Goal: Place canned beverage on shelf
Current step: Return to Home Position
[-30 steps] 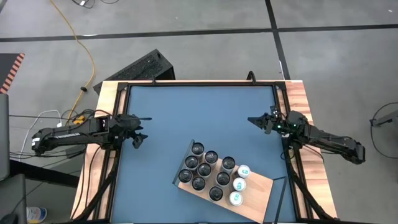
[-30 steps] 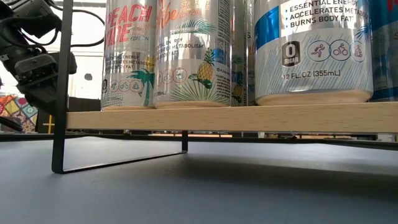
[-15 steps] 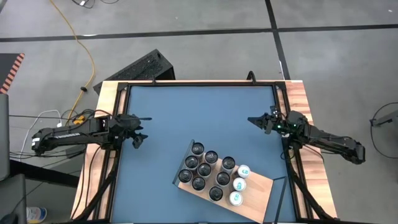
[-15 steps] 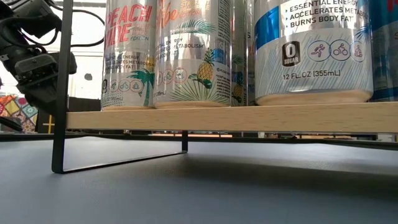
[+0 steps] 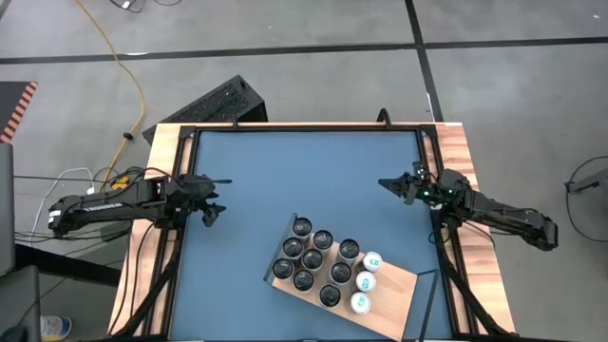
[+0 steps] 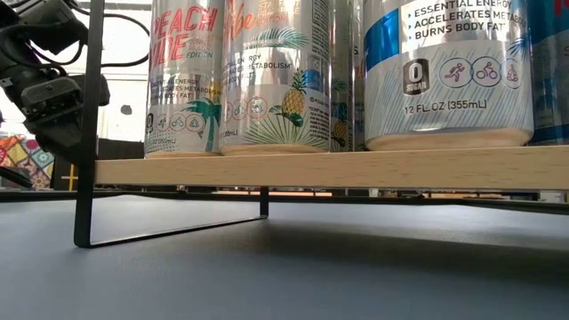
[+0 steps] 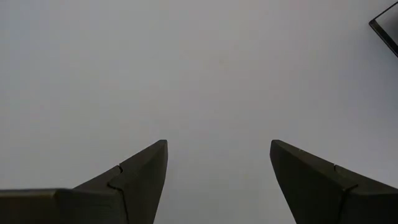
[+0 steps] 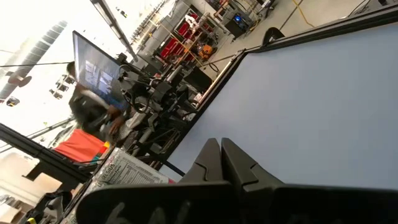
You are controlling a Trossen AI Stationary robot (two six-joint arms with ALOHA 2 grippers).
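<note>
Shelf (image 5: pixel 394 285), left gripper (image 5: pixel 218 199) spread, right gripper (image 5: pixel 384 183) pinched

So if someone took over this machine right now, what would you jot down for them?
Left gripper: open, empty, over the table's left side.
Right gripper: shut, empty, over the right side.
Cans: all upright on the shelf, none loose on the blue table.
Done: stocking looks finished.
Left: probably only parking both arms.

My left arm (image 5: pixel 114 204) and right arm (image 5: pixel 499 214) are dark and slim; my left gripper (image 7: pixel 218 144) has pointed dark fingers (image 7: pixel 134 180).
</note>
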